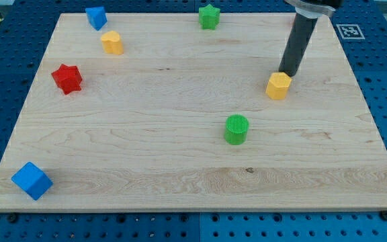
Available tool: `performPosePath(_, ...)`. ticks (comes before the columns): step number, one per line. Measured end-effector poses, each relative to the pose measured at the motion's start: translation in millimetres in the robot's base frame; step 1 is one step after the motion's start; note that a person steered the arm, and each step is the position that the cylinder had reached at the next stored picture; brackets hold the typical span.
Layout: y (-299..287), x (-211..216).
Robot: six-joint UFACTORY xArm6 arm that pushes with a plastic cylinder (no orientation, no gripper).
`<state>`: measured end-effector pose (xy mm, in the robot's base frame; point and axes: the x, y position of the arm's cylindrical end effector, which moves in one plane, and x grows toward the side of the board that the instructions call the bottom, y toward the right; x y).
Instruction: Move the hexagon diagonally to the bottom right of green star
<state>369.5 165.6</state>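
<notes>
while my tip (pixel 288 72) rests against the far side of the yellow hexagon (pixel 279 85), touching or just beside its top edge, the push step looks underway. the tool is a plain rod, nothing to open or close, nothing clamped. the hexagon sits toward the right edge of the surface (pixel 180 181), about mid-depth, already diagonally down-right of the green star (pixel 209 16) at the top edge but well apart from it. judgement: placement roughly satisfied in direction; next move, if any, calls for a short nudge toward the star, needing the tip repositioned to the hexagon's near-right side. green cylinder (pixel 236 129) lies nearby, toward the bottom edge.
</notes>
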Motion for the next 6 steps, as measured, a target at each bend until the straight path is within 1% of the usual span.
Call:
performPosePath(1, -2, 15)
performPosePath(2, -2, 45)
performPosePath(3, -2, 48)
performPosePath(4, -18, 36)
performPosePath(5, -51, 37)
performPosePath(6, -50, 55)
